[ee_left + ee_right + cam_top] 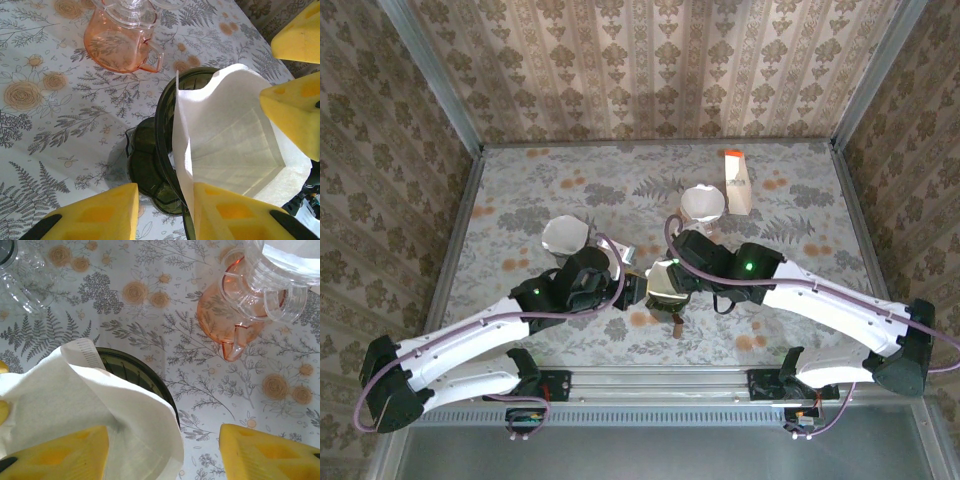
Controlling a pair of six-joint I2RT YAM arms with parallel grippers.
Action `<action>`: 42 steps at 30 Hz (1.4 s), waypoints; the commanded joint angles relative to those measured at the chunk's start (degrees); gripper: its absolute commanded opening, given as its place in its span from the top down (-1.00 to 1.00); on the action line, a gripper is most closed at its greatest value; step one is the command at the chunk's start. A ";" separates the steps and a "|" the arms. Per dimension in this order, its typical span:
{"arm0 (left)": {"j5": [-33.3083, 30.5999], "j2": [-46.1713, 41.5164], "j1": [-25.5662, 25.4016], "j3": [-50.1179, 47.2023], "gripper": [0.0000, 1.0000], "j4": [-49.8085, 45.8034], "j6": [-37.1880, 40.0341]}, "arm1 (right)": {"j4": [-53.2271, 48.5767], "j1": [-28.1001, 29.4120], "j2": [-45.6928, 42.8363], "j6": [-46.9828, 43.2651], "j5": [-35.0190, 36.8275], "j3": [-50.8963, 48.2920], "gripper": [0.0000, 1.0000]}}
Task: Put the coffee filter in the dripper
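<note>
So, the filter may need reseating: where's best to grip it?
Pinch the paper filter by its upright crimped side edge, coming from above. That edge stands free above the dripper rim, while the rest sits high and tilted in the cone.

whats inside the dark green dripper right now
A white paper coffee filter, opened out and empty, stands in the dripper, its top edge rising above the rim. The paper leaves part of the dripper's inner wall uncovered, so that part can be seen.
</note>
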 commanded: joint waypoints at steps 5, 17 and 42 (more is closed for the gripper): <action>0.71 -0.42 0.24 -0.88 0.24 1.11 -0.90 | 0.56 -3.20 3.22 0.37 -6.85 0.90 -0.32; 0.98 -0.44 0.38 -0.70 0.07 1.82 -0.73 | -0.42 -5.15 8.60 -1.47 -11.01 2.05 -0.33; 2.20 -1.56 1.92 -2.58 -0.26 5.38 -3.01 | 3.43 -5.55 13.73 -0.12 -12.18 -1.71 -0.35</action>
